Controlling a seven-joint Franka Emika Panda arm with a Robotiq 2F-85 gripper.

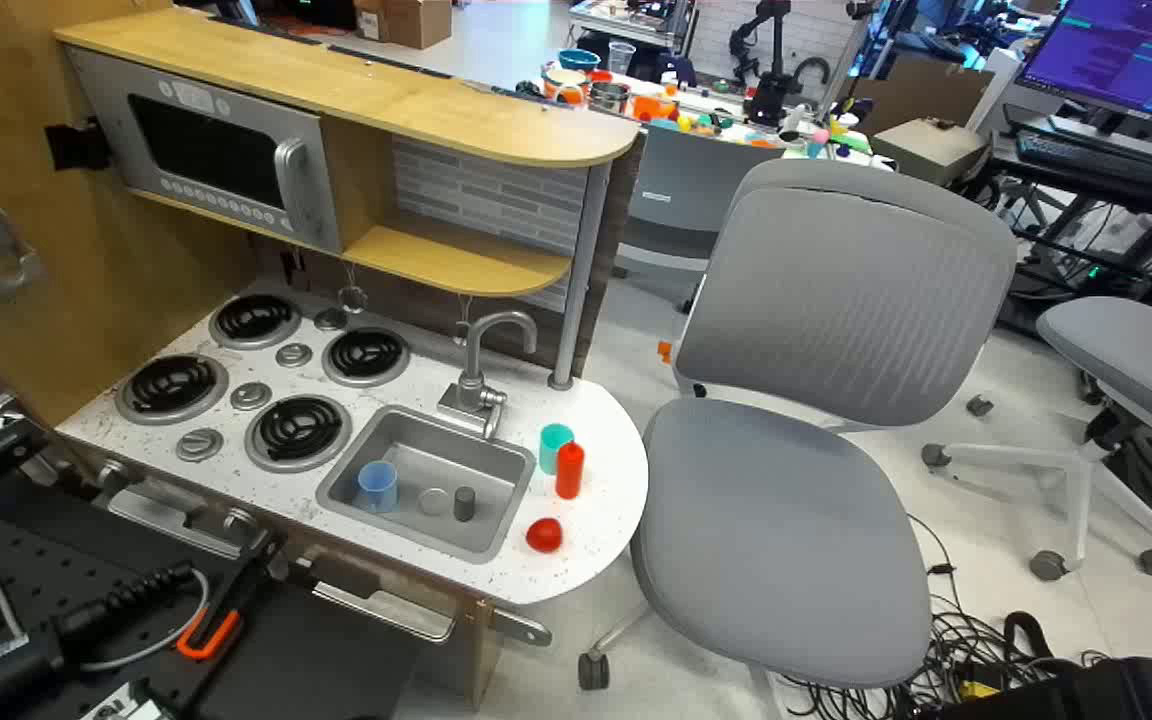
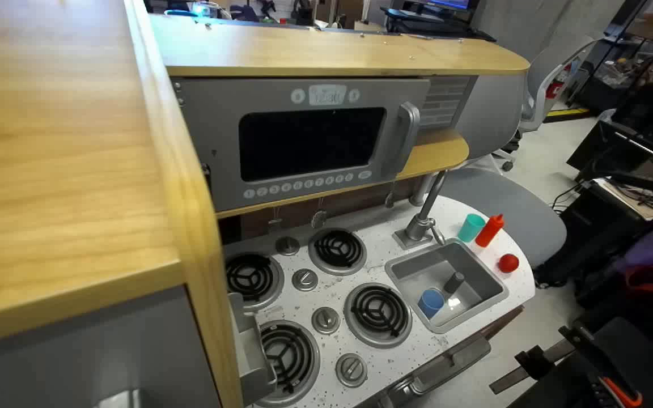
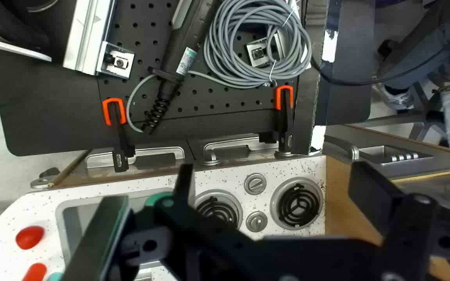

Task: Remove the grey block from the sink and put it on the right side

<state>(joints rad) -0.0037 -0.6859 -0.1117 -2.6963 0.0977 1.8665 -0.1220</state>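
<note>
The grey block is a small dark grey cylinder standing in the sink, near the blue cup. In an exterior view the same block and blue cup show inside the sink. My gripper shows only in the wrist view. Its two black fingers are wide apart with nothing between them, above the stove part of the counter. In the wrist view the gripper covers much of the sink, and the block is hidden there.
Right of the sink on the white counter stand a teal cup, a red bottle and a red ball. The faucet rises behind the sink. A wooden shelf and toy microwave overhang the back.
</note>
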